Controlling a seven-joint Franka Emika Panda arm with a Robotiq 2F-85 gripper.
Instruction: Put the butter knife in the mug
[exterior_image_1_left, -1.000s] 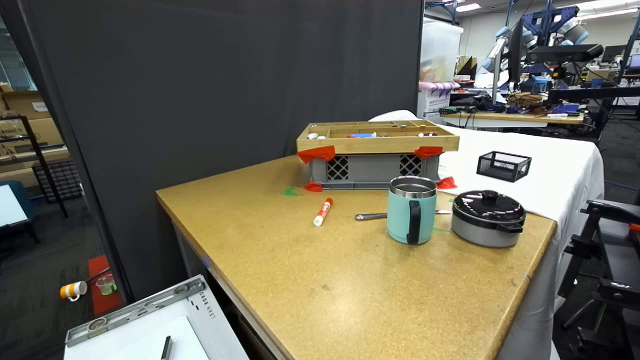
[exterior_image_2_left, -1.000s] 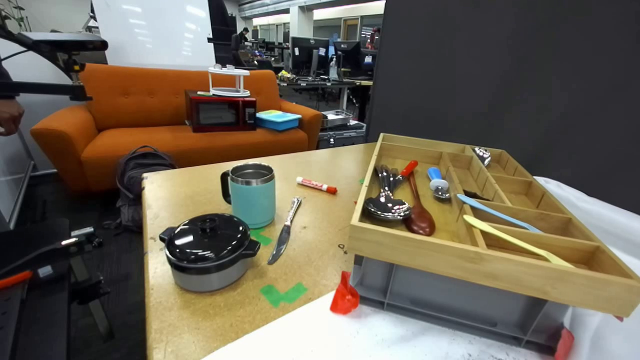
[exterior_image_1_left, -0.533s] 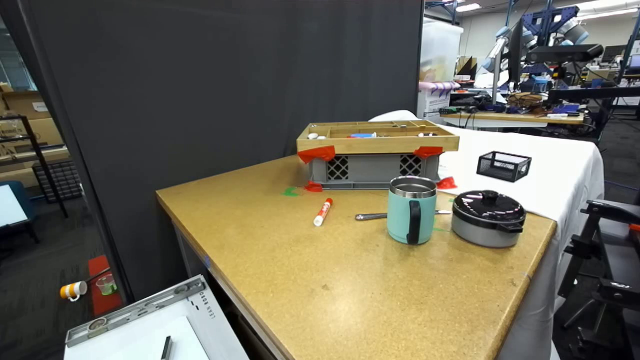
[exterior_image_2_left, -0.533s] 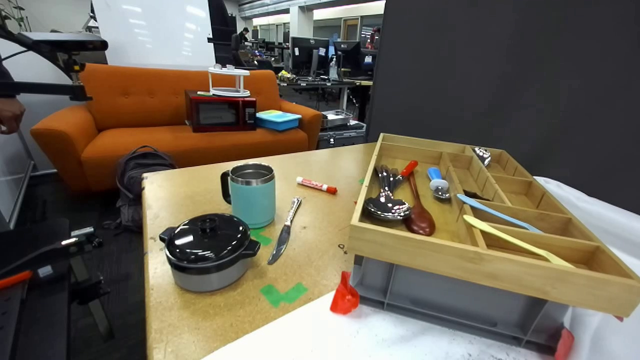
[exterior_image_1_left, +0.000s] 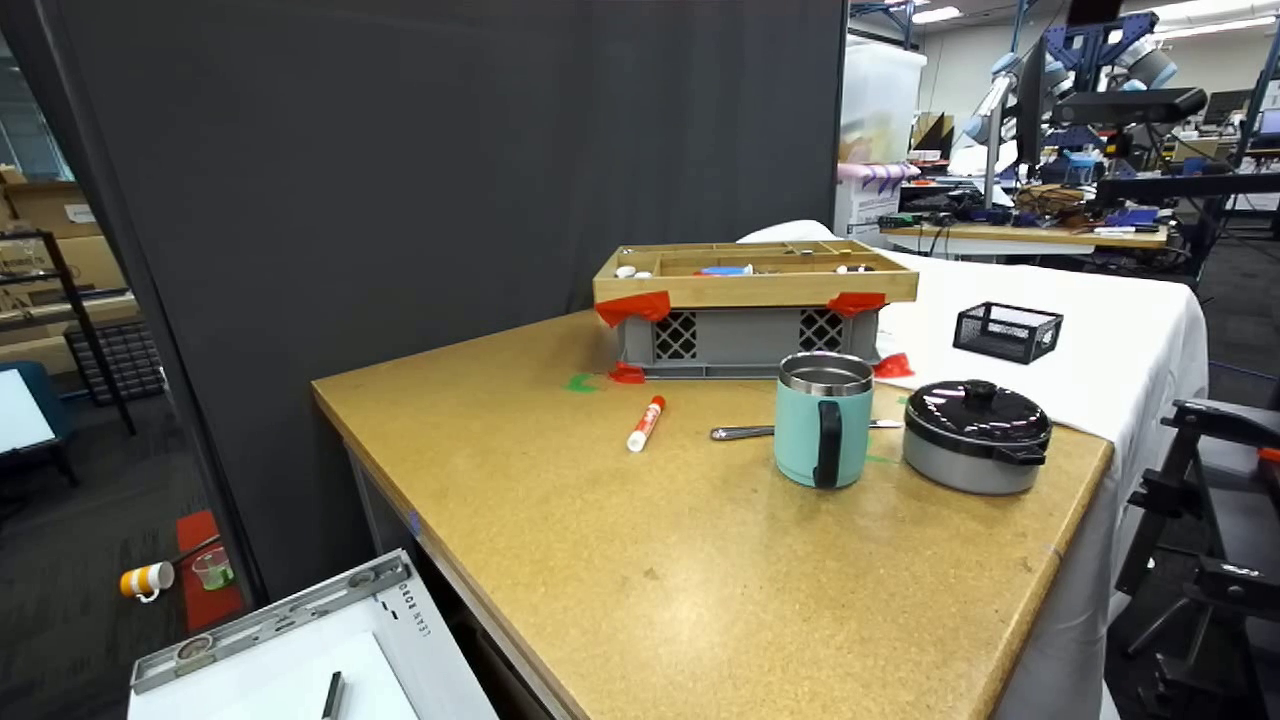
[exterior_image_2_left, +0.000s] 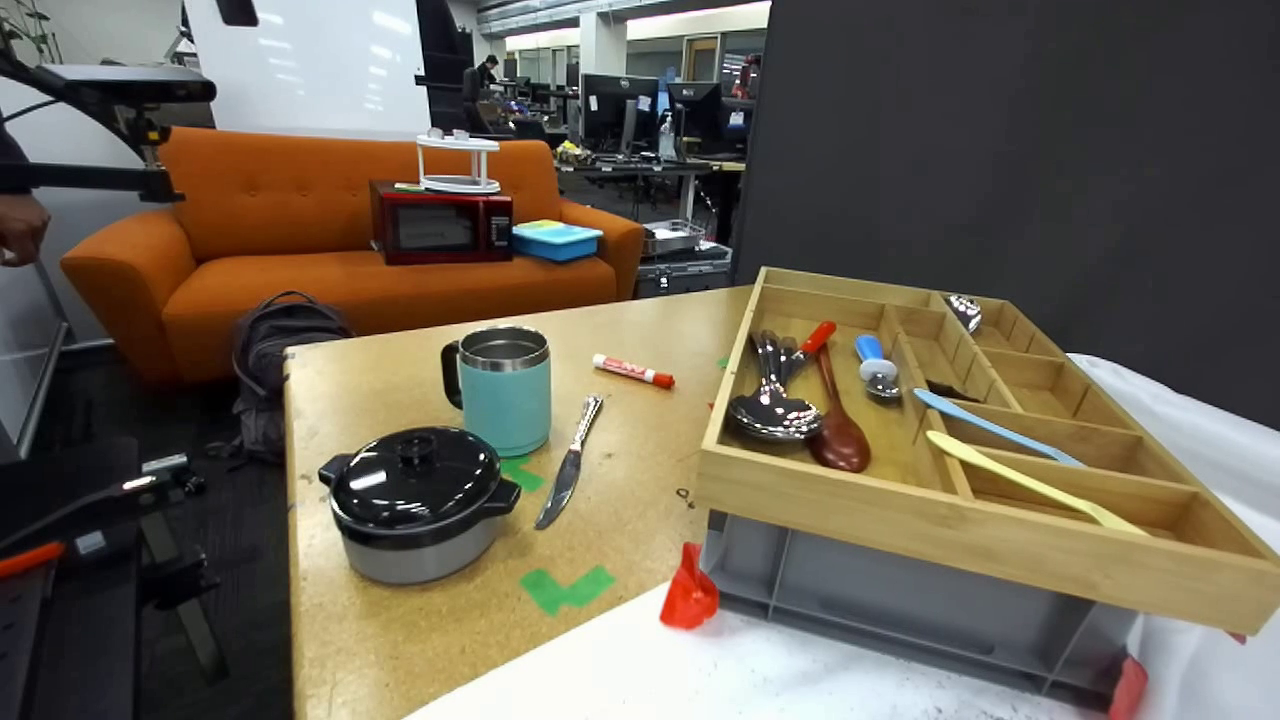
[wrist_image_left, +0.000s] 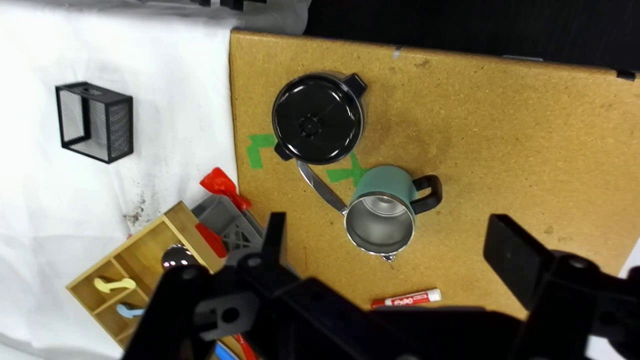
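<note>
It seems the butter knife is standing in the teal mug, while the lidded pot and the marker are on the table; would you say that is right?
Not quite: an exterior view shows the butter knife lying flat on the table beside the teal mug, not in it. The lidded pot and marker are on the table.

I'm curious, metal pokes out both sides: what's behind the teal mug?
In an exterior view, a butter knife, handle left, blade right; farther back, a grey crate. The mug hides the knife's middle and some of the crate.
</note>
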